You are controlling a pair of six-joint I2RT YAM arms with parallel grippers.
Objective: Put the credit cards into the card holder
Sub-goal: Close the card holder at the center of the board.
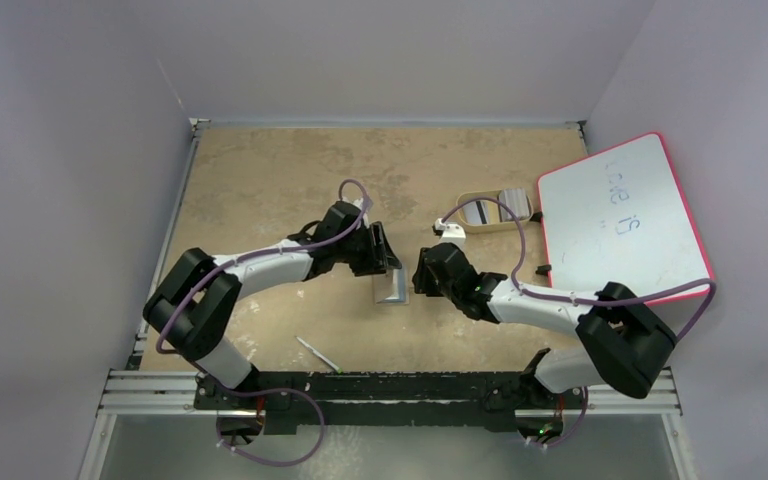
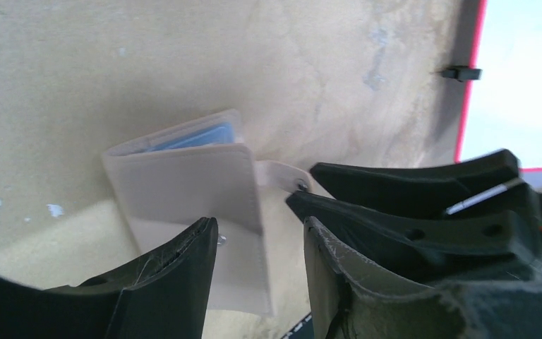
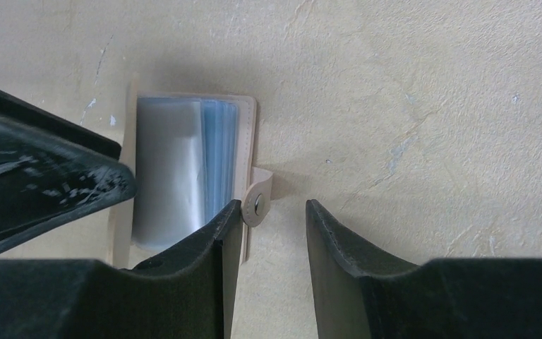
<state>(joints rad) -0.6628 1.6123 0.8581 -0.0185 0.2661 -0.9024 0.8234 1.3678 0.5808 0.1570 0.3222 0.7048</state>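
**Holder** (image 3: 183, 162): lies near the middle of the table (image 1: 280, 170), between the two grippers. It is open, and the right wrist view shows clear and blue-grey pockets facing up. From the left wrist view the tan outer cover faces the camera and appears tilted up off the table, with the pockets showing behind it. The tab (image 3: 257, 205), with its metal snap, sticks out on the right arm's side.

**Left gripper** (image 2: 260, 229): sits low over the holder. Its jaws are moderately parted. A corner of the tan cover reaches into the gap and meets one finger (image 2: 183, 268). The other finger stands clear of it, so nothing is clamped.

**Right gripper** (image 3: 272, 206): sits low just beside the holder on the tab side. Its jaws are parted to a middling width with bare table between them. One fingertip is at the tab, but actual contact cannot be confirmed.

**Cards** (image 1: 482, 212): lie in the tray (image 1: 463, 200) at the far right of the table, well apart from the holder. Their number cannot be told.

**Other items:**
- The whiteboard (image 1: 620, 215) lies just beside the tray and overhangs the table's right edge.
- A small black piece (image 1: 545, 268) lies at the whiteboard's near left edge.
- A thin pale stick (image 1: 317, 353) lies near the front edge.
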